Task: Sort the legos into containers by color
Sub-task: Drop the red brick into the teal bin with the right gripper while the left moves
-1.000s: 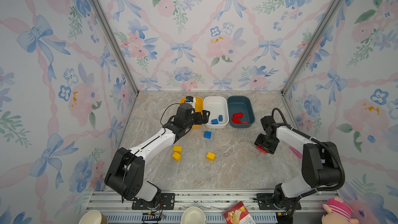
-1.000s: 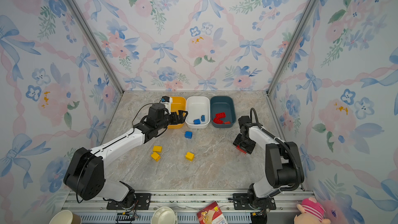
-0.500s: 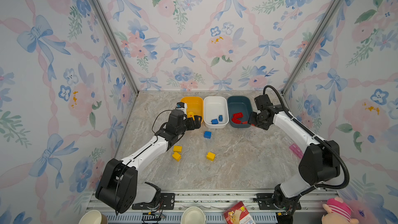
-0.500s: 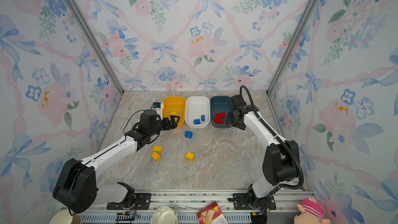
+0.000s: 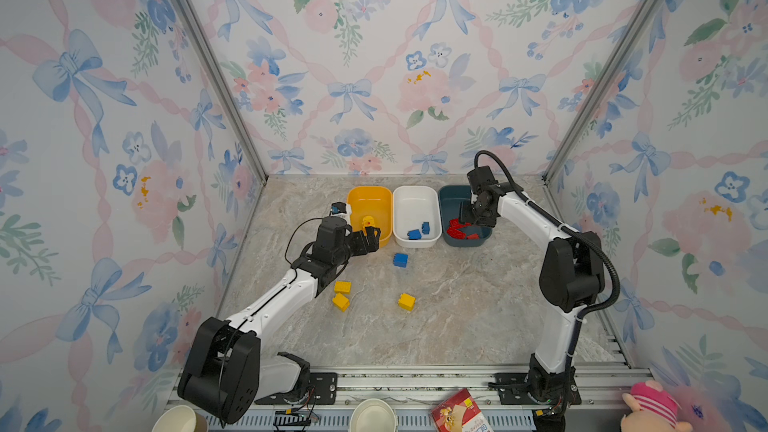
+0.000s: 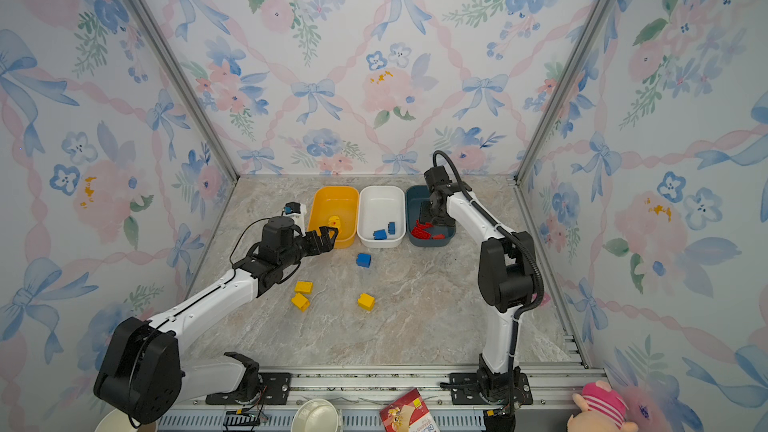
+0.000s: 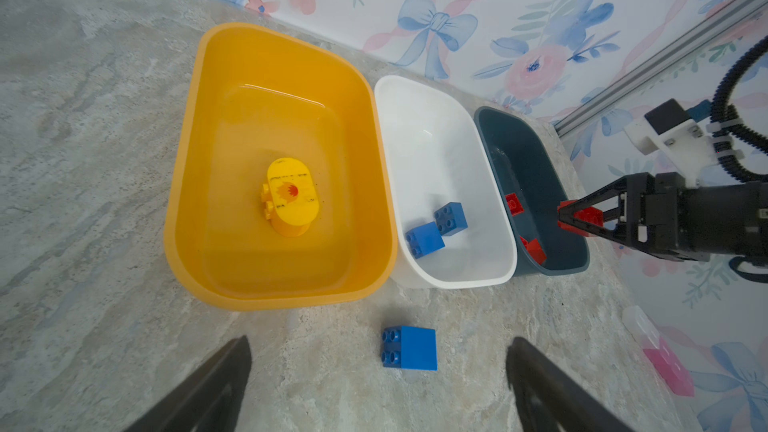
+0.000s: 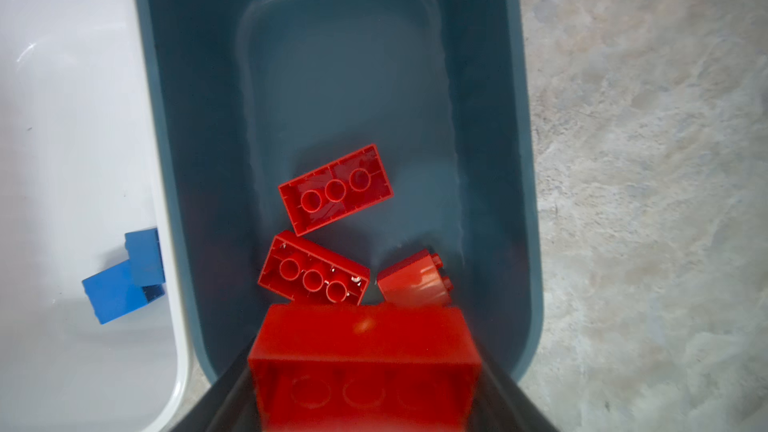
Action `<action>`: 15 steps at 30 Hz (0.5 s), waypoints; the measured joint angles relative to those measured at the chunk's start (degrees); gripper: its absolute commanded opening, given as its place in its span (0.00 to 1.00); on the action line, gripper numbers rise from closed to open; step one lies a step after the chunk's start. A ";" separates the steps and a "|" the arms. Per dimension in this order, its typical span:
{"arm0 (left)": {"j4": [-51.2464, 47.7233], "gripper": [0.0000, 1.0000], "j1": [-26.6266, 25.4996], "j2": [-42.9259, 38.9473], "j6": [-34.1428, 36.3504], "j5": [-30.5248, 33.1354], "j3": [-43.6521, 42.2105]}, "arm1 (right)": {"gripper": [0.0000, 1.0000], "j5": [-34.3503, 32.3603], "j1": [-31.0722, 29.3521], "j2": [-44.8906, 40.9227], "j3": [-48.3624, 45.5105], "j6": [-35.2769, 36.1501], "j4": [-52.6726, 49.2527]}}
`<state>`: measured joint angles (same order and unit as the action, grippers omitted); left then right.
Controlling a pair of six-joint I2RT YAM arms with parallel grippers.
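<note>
Clamping a red oblong brick (image 8: 365, 342) in the right gripper (image 7: 567, 218) above the dark teal tub (image 8: 199, 118), over three red bricks (image 8: 336, 189) lying inside. Holding the left gripper (image 5: 372, 238) wide apart and empty, well left of that tub, facing a loose blue brick (image 7: 409, 347).

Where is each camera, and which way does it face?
Top views: high in front, looking down at the table; both arms show.
Left wrist: behind the open left gripper, facing the yellow tub and loose blue brick; fingers show.
Right wrist: over the teal tub, looking in; right gripper holds a red brick.
Shared: both wrist views show the teal tub.
</note>
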<state>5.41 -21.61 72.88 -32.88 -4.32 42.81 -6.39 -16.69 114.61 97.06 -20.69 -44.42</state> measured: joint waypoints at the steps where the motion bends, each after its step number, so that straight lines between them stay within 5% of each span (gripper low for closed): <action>1: 0.00 0.98 0.02 0.00 0.00 0.00 -0.07 | 0.63 -0.02 0.00 0.92 0.33 0.44 0.09; 15: -1.57 0.98 0.44 0.00 0.02 0.83 -0.59 | 0.88 0.90 0.02 4.76 0.63 2.99 0.07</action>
<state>3.84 -21.17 72.88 -32.86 -3.49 42.22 -5.50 -16.67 119.37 97.69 -17.69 -44.36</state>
